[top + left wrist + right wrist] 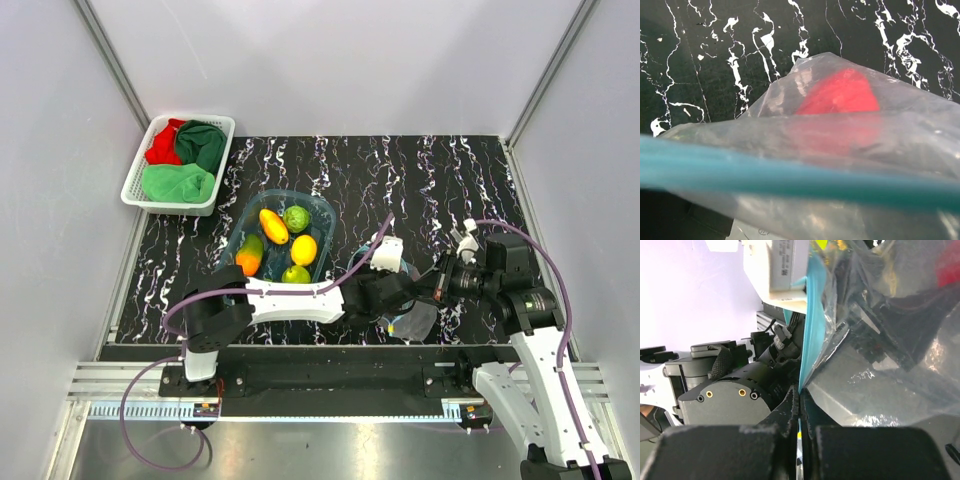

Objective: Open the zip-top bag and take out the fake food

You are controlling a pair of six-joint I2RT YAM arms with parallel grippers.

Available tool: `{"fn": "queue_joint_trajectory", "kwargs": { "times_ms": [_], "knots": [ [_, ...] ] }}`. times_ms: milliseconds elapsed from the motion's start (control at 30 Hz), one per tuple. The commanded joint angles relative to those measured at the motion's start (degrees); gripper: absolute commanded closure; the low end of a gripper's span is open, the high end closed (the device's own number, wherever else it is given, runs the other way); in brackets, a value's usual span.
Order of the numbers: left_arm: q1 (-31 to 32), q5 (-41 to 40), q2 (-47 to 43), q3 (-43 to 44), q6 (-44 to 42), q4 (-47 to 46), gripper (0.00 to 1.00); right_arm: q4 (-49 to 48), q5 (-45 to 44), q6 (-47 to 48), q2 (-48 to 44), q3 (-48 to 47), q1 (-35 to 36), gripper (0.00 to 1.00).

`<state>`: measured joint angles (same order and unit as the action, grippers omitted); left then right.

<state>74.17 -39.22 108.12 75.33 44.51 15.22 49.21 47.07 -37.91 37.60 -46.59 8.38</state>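
Observation:
The clear zip-top bag (418,322) hangs between my two grippers near the table's front edge. My left gripper (403,290) is at the bag's left side. In the left wrist view the bag (850,135) fills most of the frame and hides my fingers. Its teal zip strip (790,177) runs across just in front of the camera, and a red piece of fake food (840,95) shows inside. My right gripper (800,395) is shut on the zip strip (812,315). It also shows in the top view (438,283). Red food (947,265) shows through the plastic.
A translucent blue tub (325,215) left of the grippers holds several fake fruits: orange (272,225), green (296,218), yellow (303,249). A white basket (135,185) with red and green cloths stands at the back left. The left arm lies along the table's front.

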Motion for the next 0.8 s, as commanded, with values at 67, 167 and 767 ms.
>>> {"fn": "queue_joint_trajectory", "kwargs": {
  "times_ms": [67,167,767],
  "knots": [
    [-0.95,-5.16,1.04,1.74,6.1,-1.96,0.06,-0.35,0.31,-2.17,-1.31,-1.05,0.5,1.0],
    [-1.31,-4.55,2.01,3.76,11.73,-0.37,0.06,0.1,-0.75,-1.29,-0.69,-0.7,0.58,1.0],
    [0.1,8.1,-13.17,-15.55,-7.6,-14.61,0.35,4.84,-7.35,9.17,5.98,-5.53,0.58,1.0]
  ]
}}
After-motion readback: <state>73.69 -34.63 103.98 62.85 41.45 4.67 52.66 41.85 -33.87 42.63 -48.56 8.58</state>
